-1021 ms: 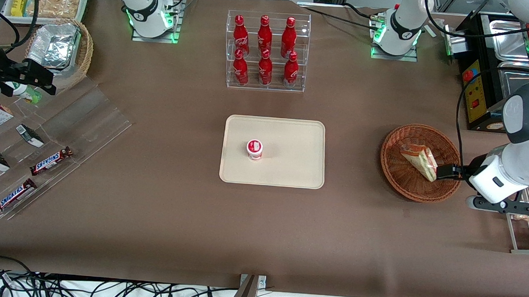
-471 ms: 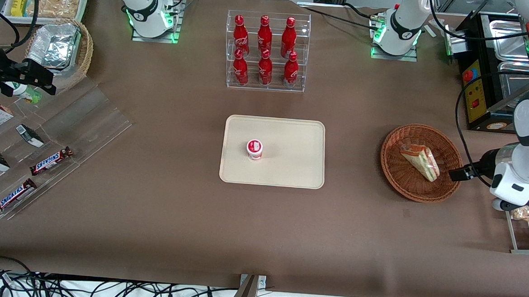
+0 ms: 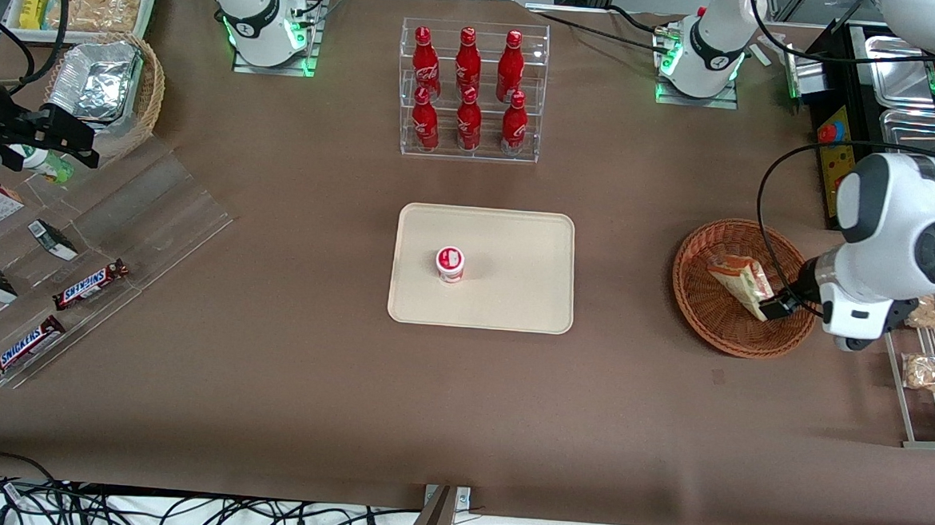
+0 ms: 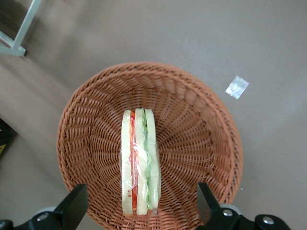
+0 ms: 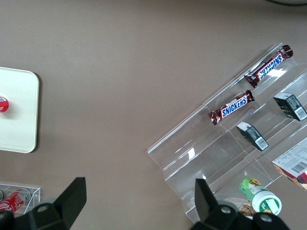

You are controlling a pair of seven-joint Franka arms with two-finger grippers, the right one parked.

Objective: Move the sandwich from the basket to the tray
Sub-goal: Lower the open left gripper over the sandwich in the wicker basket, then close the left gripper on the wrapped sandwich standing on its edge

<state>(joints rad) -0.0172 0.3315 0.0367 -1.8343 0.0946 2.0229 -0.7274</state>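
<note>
Straddling the sandwich [image 4: 139, 163] in the basket [image 4: 201, 139], the released gripper [image 4: 139, 211] should lower squarely, then close across the bread faces.

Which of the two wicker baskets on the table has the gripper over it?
The reddish-brown basket holding the sandwich, toward the working arm's end of the table. The gripper hangs over it, jaws open astride the sandwich. The tan basket holds foil containers.

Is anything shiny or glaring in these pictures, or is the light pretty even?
Front view: even light, soft shadows; the foil containers glint. Left wrist view: the sandwich wrap shines faintly in the basket; the open tool hangs above it. Right wrist view: a glare patch on the clear display steps.
</note>
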